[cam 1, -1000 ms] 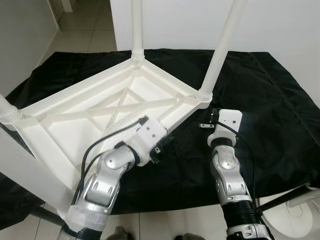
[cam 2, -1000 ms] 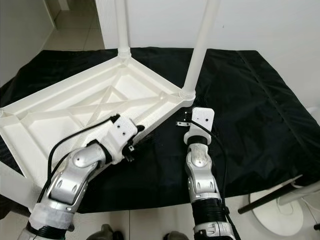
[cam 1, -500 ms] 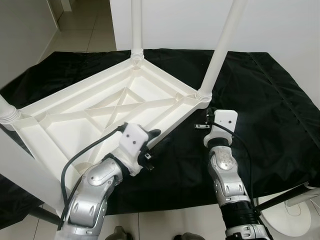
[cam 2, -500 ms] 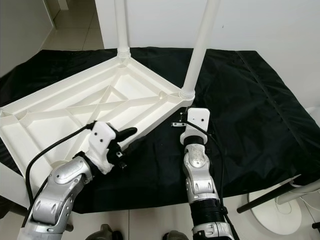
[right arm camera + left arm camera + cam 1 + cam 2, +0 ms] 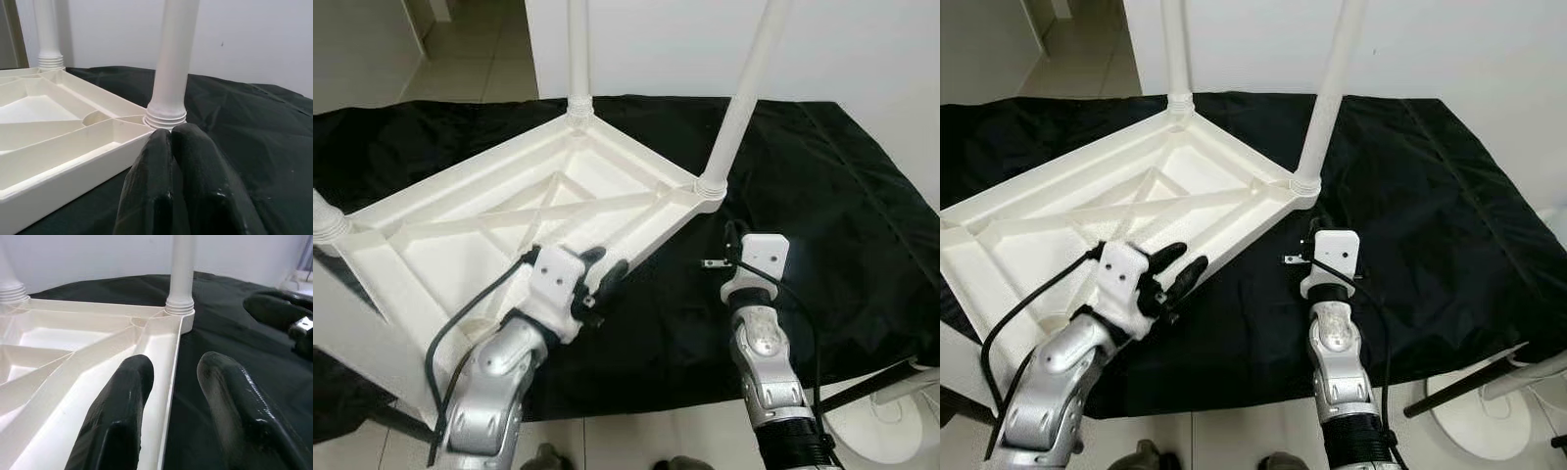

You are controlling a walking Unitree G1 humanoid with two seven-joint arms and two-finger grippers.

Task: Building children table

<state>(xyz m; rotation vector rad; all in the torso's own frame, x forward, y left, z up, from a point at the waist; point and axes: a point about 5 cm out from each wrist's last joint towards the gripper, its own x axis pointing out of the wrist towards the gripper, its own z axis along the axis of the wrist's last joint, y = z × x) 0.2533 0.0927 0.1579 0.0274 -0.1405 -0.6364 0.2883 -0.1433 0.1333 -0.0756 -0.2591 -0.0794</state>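
1. A white plastic children's table [image 5: 509, 211] lies upside down on a black cloth [image 5: 822, 196], its ribbed underside facing up.
2. White table legs stand upright in its corner sockets: one at the far corner [image 5: 578, 59], one at the corner nearest the right arm [image 5: 741, 93], and one at the robot's left edge [image 5: 325, 217].
3. The left arm reaches forward from the lower left, bent at the elbow, with its white wrist block raised over the near rim of the table.
4. The left gripper [image 5: 599, 272] has its two black fingers spread apart, straddling that near rim [image 5: 168, 377]: in the left wrist view one finger [image 5: 122, 406] sits over the inner side of the frame and the other over the black cloth outside it. Whether they touch the plastic I cannot tell.
5. The right arm rises nearly straight up from the lower right, forearm upright, wrist block level just below the near right corner of the table.
6. The right gripper [image 5: 171, 142] has its fingers pressed together, holding nothing, their tips pointing at the base of the nearest leg [image 5: 171, 63] and close to its threaded collar, over the cloth.
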